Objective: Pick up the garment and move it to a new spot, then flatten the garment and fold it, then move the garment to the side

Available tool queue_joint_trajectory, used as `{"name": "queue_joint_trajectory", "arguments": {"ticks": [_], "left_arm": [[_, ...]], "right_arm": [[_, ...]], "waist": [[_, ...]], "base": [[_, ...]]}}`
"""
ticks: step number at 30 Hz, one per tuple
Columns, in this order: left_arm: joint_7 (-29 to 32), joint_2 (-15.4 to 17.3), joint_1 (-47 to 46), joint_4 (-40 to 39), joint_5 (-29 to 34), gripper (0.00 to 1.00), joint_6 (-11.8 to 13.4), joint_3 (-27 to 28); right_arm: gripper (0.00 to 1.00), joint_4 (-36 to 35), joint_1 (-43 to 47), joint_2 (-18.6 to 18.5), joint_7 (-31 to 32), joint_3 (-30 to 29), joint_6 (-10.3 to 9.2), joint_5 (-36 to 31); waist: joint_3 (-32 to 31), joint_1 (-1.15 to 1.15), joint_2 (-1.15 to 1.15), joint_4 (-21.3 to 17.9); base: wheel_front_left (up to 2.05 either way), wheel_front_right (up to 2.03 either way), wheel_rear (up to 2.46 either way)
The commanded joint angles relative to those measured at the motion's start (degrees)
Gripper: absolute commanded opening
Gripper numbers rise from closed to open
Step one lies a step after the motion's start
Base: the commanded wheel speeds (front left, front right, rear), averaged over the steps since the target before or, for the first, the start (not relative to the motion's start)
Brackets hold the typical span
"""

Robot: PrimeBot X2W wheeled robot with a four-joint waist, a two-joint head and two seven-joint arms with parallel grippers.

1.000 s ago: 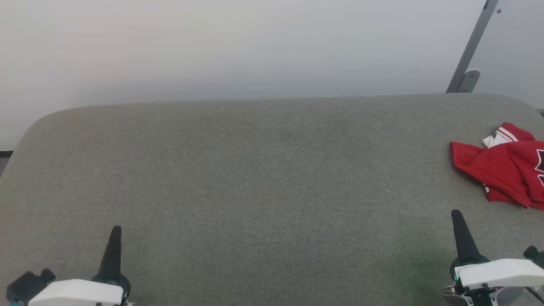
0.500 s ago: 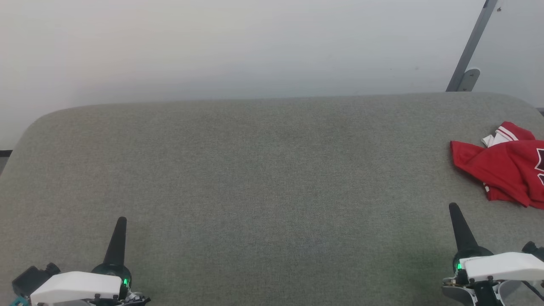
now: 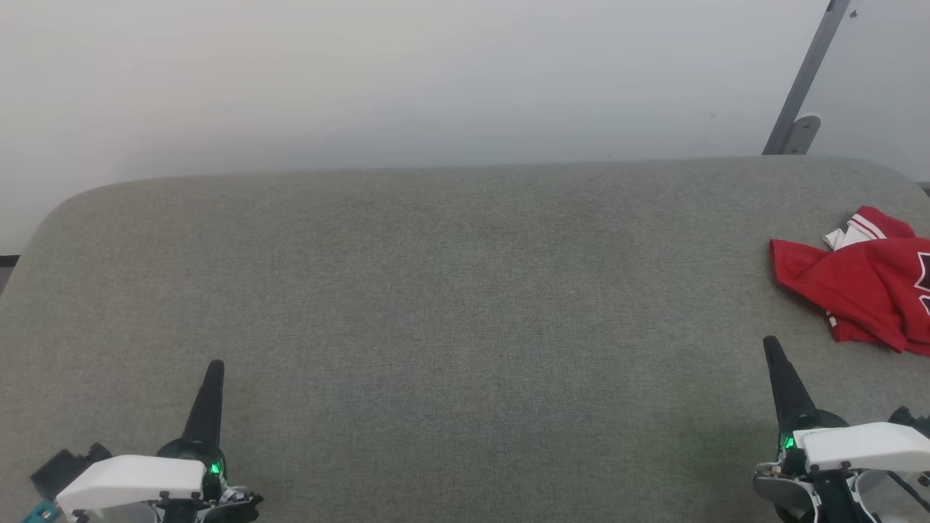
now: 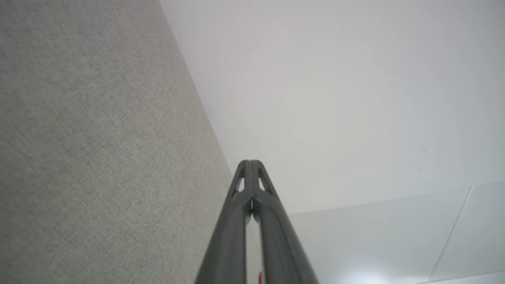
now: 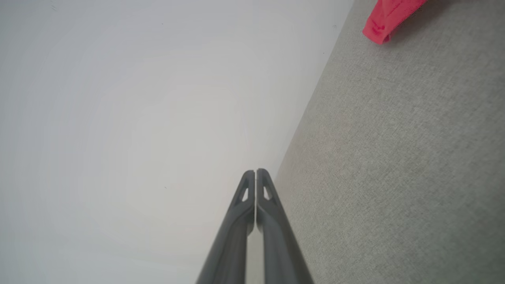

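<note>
Head view: the garment lies crumpled at the frame's right edge on the grey worktop; your left tool and right tool sit pinched closed, empty. Expect light, limp cloth; pinch its left red corner.

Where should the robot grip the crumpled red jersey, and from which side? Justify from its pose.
Probably the left corner of the red jersey, approached from the head view's left: it juts out onto the grey padded surface; the rest is bunched.
</note>
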Motion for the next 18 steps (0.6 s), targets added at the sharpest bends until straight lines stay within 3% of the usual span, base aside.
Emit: {"name": "queue_joint_trajectory", "arguments": {"ticks": [1, 18], "left_arm": [[0.4, 0.0, -1.3, -0.1, -0.8, 0.0, -0.1, 0.3], [2.4, -1.5, -2.8, 0.5, -6.6, 0.0, -0.2, 1.0]], "right_arm": [[0.0, -0.1, -0.9, 0.1, 0.4, -0.1, -0.01, 1.1], [0.0, 0.2, -2.0, 0.3, 2.4, -0.1, -0.01, 8.2]], "waist": [[0.0, 0.0, 0.0, 0.0], [0.3, 0.0, 0.0, -0.1]], "base": [[0.0, 0.0, 0.0], [0.0, 0.0, 0.0]]}}
